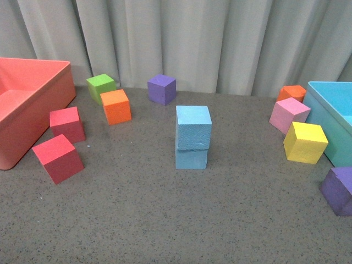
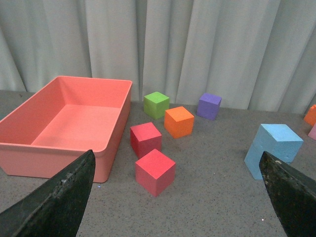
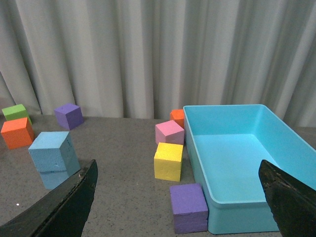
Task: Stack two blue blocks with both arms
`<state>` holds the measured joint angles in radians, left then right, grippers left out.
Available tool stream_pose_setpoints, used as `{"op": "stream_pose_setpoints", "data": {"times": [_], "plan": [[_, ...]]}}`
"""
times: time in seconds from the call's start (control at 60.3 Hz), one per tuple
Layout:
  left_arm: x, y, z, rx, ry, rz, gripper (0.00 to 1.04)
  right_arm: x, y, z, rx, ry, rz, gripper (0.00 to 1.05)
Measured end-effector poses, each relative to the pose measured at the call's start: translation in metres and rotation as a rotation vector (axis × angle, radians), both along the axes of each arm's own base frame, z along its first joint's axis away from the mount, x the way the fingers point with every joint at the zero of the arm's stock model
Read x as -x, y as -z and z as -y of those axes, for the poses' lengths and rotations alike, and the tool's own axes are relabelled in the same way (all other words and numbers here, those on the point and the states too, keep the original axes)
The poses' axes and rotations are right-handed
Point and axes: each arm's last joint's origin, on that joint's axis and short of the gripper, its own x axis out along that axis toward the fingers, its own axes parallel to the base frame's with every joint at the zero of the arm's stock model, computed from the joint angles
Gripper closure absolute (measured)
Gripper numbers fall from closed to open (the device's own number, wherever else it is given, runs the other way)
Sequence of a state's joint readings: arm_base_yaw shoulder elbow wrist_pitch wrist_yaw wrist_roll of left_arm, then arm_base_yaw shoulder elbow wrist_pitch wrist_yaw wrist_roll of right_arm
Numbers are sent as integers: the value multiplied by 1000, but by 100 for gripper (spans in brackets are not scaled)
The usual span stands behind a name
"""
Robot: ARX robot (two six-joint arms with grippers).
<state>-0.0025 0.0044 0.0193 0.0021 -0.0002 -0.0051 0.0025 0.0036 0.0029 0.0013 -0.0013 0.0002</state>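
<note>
I use the blue stack as my landmark. In my front view, far to its left, sits the pink-red bin (image 1: 33, 104). Closer to the stack, still on its left, lie two red blocks: one (image 1: 58, 158) nearer to me and one (image 1: 67, 124) a bit farther back. Behind those are a green block (image 1: 101, 87) and an orange block (image 1: 116, 106) touching or almost touching each other. A purple block (image 1: 161, 89) sits behind the stack, a little to its left, near the grey curtain (image 1: 181, 38).

In the middle of the grey table (image 1: 165, 220) the top blue block (image 1: 193, 127) rests on the bottom blue block (image 1: 191, 157). The top one sits square, so its edges nearly line up.

To the right of the stack I see a pink block (image 1: 289, 114) with another orange block (image 1: 292, 92) behind it, then a yellow block (image 1: 305, 142), then the turquoise bin (image 1: 333, 118). A second purple block (image 1: 339, 190) lies in front of that bin.

I see no arm in the front view. In the left wrist view the left gripper (image 2: 173, 197) has its fingers spread wide with nothing between them. In the right wrist view the right gripper (image 3: 175, 202) is spread wide too. The second purple block shows between its fingers, but I think it just lies on the table beyond them.
</note>
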Motion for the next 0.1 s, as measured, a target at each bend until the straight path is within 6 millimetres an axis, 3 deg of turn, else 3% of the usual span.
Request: {"op": "stream_pose_setpoints", "data": {"times": [0.099], "plan": [[0, 0, 0, 0, 0, 0, 7, 0, 0, 0, 0, 0, 0, 10]]}}
